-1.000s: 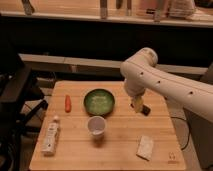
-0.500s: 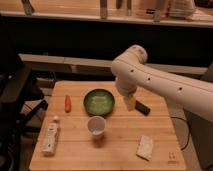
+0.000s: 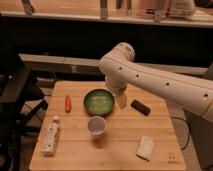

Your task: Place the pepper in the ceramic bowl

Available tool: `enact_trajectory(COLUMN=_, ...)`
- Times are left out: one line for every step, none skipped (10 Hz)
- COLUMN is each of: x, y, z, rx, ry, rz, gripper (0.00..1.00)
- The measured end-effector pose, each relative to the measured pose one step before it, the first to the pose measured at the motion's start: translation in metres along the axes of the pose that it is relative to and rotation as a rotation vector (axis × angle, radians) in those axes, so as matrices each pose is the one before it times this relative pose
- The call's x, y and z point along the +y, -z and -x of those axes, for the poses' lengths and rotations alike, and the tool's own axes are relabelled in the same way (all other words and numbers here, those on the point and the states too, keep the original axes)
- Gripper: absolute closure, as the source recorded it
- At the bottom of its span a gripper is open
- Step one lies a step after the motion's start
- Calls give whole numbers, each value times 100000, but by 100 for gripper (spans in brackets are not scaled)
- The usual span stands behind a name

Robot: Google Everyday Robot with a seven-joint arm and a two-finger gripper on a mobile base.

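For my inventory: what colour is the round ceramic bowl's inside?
Round ceramic bowl: pale mottled green inside, camera view; tool near its rim.

Glossy ceramic bowl [image 3: 99, 102] on matt wooden table [image 3: 125, 146]; smooth plastic gripper [image 3: 121, 101] beside it.

Your gripper [image 3: 121, 102] hangs just beside the right rim of the ceramic bowl [image 3: 99, 102], well above the table. The bowl stands between the gripper and the pepper [image 3: 68, 103], so a low, straight path to the left is blocked. The pepper lies near the left edge of the desk [image 3: 120, 146] with bare wood all round it, open from above and from the far side. The white cup [image 3: 96, 125] stands just in front of the bowl and closes the low route there. The white tube [image 3: 50, 136] lies front left, well apart from the pepper. The white packet [image 3: 145, 148] lies front right. The bowl's mouth is open above, and the arm [image 3: 150, 80] overhangs its right side.
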Motion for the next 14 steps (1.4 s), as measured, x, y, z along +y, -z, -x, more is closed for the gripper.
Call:
enact_trajectory(x=-524, y=-27, z=1251, rx=-588, ry=2285, rz=112, gripper=20)
enact_trajectory(x=-716, y=-48, z=1299, rx=-302, ry=2345, rz=-157, gripper=20)
enact_trajectory(x=-820, y=-77, z=1453, rx=-426, ry=2982, rz=-177, gripper=20)
enact_trajectory(x=-314, y=-42, z=499, rx=-116, ry=2264, rz=-72, gripper=20)
enact_trajectory(x=-180, y=-55, z=348, rx=-126, ry=3761, rz=-13, gripper=20)
enact_trajectory(x=-54, y=4, z=113, rx=-160, ry=1366, rz=-77, gripper=20)
enact_trajectory(x=-87, y=-104, z=5, rx=-167, ry=781, rz=100, gripper=20)
enact_trajectory(x=-794, y=-53, z=866, rx=-559, ry=2126, rz=-477, gripper=20)
enact_trajectory(x=-967, y=0, z=1075, rx=-346, ry=2297, rz=-648, gripper=20)
enact_trajectory(x=-470, y=26, z=619, rx=-57, ry=2353, rz=-386, gripper=20)
enact_trajectory(x=-166, y=-16, z=206, rx=-160, ry=2054, rz=-311, gripper=20)
enact_trajectory(x=-94, y=-9, z=117, rx=-192, ry=1609, rz=-352, gripper=20)
enact_trajectory(x=-242, y=-26, z=116, rx=-21, ry=1453, rz=-499, gripper=20)
enact_trajectory(x=-270, y=-48, z=146, rx=-297, ry=1006, rz=-176, gripper=20)
